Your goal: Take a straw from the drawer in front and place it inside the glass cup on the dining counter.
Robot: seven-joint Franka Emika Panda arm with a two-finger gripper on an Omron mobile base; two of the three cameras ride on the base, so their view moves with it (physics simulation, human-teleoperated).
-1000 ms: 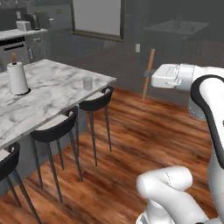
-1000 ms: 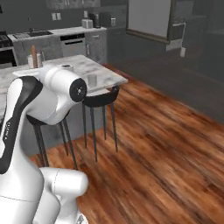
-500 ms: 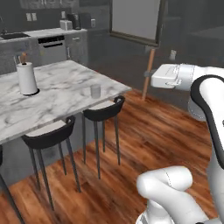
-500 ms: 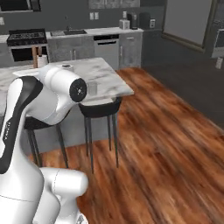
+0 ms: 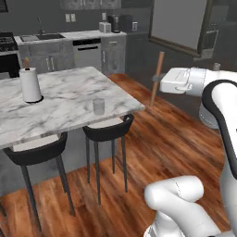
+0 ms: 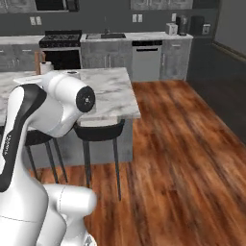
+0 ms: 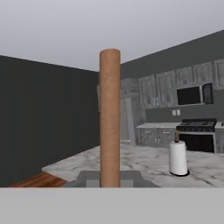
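My gripper [image 5: 158, 86] is shut on the straw [image 5: 157, 77], a brownish-orange stick held upright at chest height over the wooden floor, well to the right of the dining counter [image 5: 69, 104]. The glass cup [image 5: 98, 106] stands near that marble counter's right front corner, roughly level with the straw's lower end. In the hand view the straw [image 7: 109, 118] rises straight up from the gripper [image 7: 109, 178], with the counter [image 7: 131, 162] beyond it. The drawer is out of view.
A white paper-towel roll [image 5: 30, 84] stands on the counter's left part and also appears as the roll [image 7: 178, 158] in the hand view. Two black stools [image 5: 109, 132] sit tucked under the counter's near edge. Grey kitchen cabinets [image 5: 88, 48] line the back wall.
The whole picture has shifted, so the base has moved: the counter and the back kitchen have swung into fuller view. The straw stays upright in the gripper.
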